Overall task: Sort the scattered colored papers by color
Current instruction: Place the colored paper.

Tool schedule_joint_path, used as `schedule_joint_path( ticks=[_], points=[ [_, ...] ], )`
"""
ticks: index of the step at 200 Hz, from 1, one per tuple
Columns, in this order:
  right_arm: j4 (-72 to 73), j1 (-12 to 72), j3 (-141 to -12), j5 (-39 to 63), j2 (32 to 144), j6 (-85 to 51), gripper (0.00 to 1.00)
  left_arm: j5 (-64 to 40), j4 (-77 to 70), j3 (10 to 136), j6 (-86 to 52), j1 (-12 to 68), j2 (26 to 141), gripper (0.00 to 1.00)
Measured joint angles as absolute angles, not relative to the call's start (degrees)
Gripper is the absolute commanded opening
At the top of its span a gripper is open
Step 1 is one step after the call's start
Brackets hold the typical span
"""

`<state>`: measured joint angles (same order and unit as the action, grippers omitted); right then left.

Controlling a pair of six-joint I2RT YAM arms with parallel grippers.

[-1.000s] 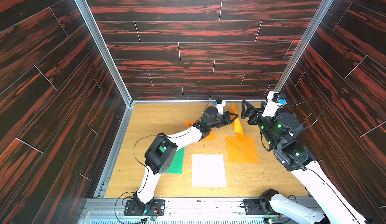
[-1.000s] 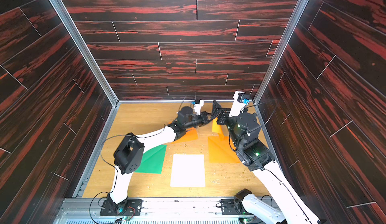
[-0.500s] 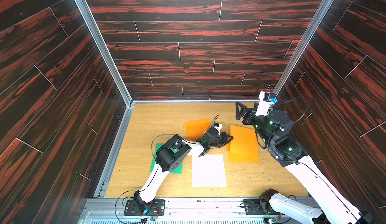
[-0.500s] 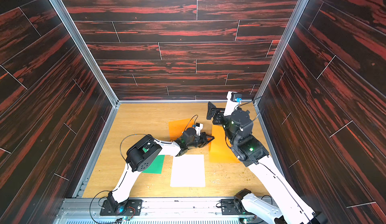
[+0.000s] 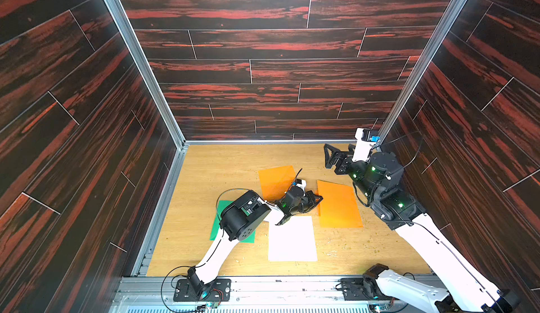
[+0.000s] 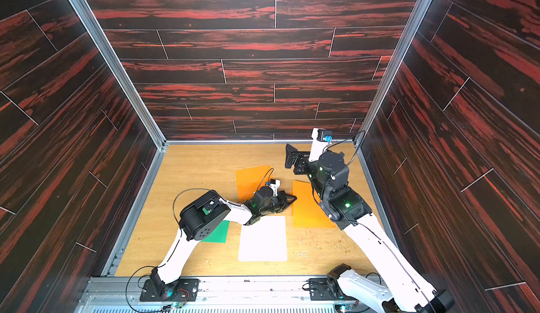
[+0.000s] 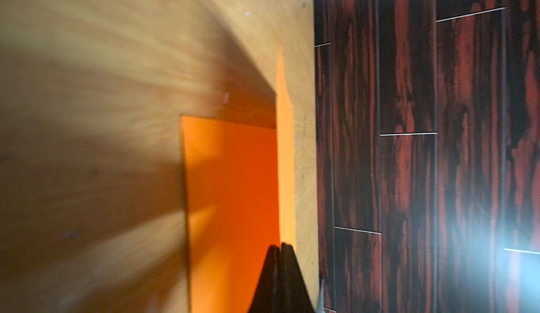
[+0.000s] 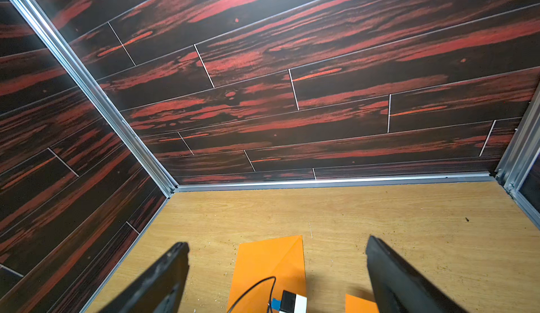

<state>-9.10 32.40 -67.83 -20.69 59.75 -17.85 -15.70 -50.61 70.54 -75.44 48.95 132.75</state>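
We see the left fingers point(image 7: 274, 270) clenched on one edge of an orange sheet point(image 5: 339, 209). In the left wrist view that edge curls up off the surface point(image 5: 222, 165) just ahead of their tips, while the rest of the sheet lies flat past them. The right fingers point(image 8: 163, 276) are spread wide and hold nothing. They hang high above the surface, well apart from the left fingers.

In the right wrist view, a second orange sheet point(image 8: 271, 262) with a diagonal crease lies flat below and between the right fingers. In both top views it sits beside the left fingers' wrist, partly under it.

A white sheet point(image 5: 292, 238) lies flat just beside the left fingers, towards the arm bases, close to the held sheet but not touching it. A green sheet point(image 6: 217, 232) lies well behind the left fingers, mostly hidden under the left arm point(image 5: 242, 218).
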Motion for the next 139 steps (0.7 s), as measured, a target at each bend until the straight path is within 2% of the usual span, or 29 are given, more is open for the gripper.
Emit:
schedule_joint_path(
  ticks=[129, 139],
  points=[
    [-9.0, 32.4, -67.0, -18.5, 59.9, -18.7, 0.98, -9.1, -46.8, 67.3, -75.0, 51.5, 130.5, 0.00],
    [-9.0, 32.4, -67.0, -18.3, 59.9, -18.9, 0.98, -9.0, -46.8, 67.3, -75.0, 51.5, 130.5, 0.07]
  ],
)
